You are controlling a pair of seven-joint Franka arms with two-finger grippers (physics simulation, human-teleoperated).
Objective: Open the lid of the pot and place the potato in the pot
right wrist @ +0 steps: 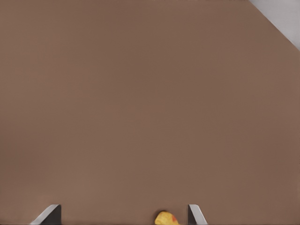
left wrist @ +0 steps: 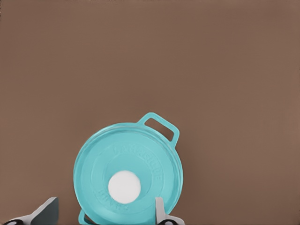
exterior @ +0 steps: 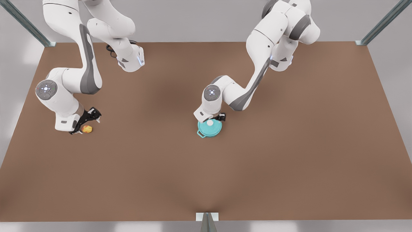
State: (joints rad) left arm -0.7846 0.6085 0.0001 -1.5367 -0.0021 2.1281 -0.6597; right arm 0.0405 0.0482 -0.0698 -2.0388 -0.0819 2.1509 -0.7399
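The teal pot [exterior: 202, 133] stands near the table's middle with the pot lid [exterior: 213, 128] on it, white knob [exterior: 210, 122] up. My left gripper [exterior: 215, 118] hangs just above the lid, open. In the left wrist view its fingertips [left wrist: 48, 211] flank the knob [left wrist: 124, 186] on the lid [left wrist: 140, 154], and one loop handle of the pot [left wrist: 163, 125] sticks out. The yellow-orange potato [exterior: 87, 129] lies on the table at the front view's left. My right gripper [exterior: 86, 123] is open around it. The potato [right wrist: 165, 218] sits between the fingers, nearer one fingertip [right wrist: 194, 213].
The brown table [exterior: 206, 177] spreads wide around both things. Metal frame posts stand at the far corners [exterior: 383, 22] and at the near edge's middle [exterior: 207, 222].
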